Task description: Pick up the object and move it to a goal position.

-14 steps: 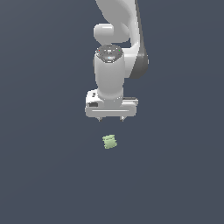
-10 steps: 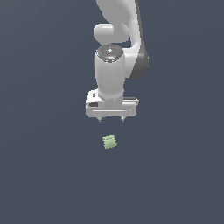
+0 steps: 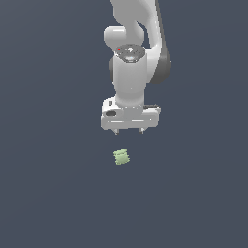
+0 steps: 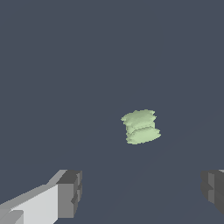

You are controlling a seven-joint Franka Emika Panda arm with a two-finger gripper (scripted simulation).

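The object (image 3: 121, 156) is a tiny pale green lump with ridged, uneven sides, lying alone on the dark grey surface. My white gripper (image 3: 129, 131) hangs above it and slightly toward the exterior view's right, clear of it with a gap between. Its two short dark fingertips (image 3: 142, 131) point down and stand wide apart, open, with nothing between them. In the wrist view the object (image 4: 140, 126) lies ahead of the gripper (image 4: 142, 190), between the lines of the two fingers (image 4: 70, 192) but beyond their tips.
A flat, featureless dark grey surface (image 3: 48, 193) fills both views. The white arm (image 3: 138, 43) rises from the gripper to the top of the exterior view.
The gripper has shifted slightly toward the exterior view's right. The object has not moved.
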